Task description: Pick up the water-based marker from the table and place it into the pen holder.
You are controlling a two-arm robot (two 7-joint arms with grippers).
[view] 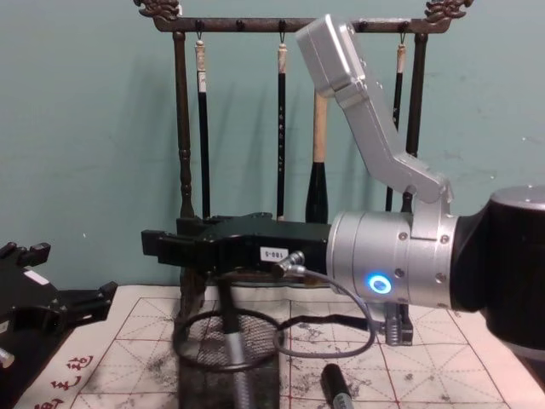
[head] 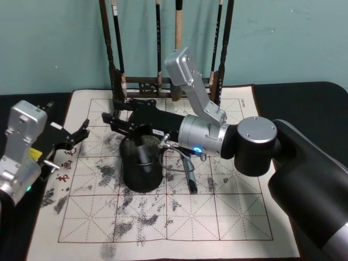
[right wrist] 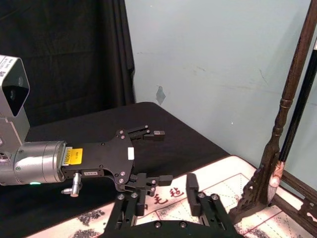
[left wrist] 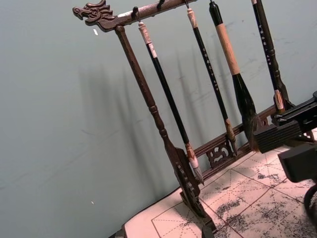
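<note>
The pen holder (head: 142, 179) is a round black mesh cup (view: 204, 375) standing on the ink-stained mat. A marker (head: 142, 155) with a dark top and grey body stands tilted inside the holder (view: 233, 336). My right gripper (head: 110, 112) reaches across just above the holder's rim, its fingertips past the cup on the left (view: 150, 244). It is open with nothing between its fingers (right wrist: 166, 198). A second dark marker (head: 190, 176) lies on the mat right of the holder (view: 336, 385). My left gripper (head: 81, 133) is open at the mat's left edge (right wrist: 161, 156).
A tall dark wooden brush rack (head: 163, 81) with several hanging brushes (left wrist: 168, 99) stands at the mat's far edge, close behind the right arm. The gridded calligraphy mat (head: 217, 217) lies on a black table (head: 321, 109). A teal wall rises behind.
</note>
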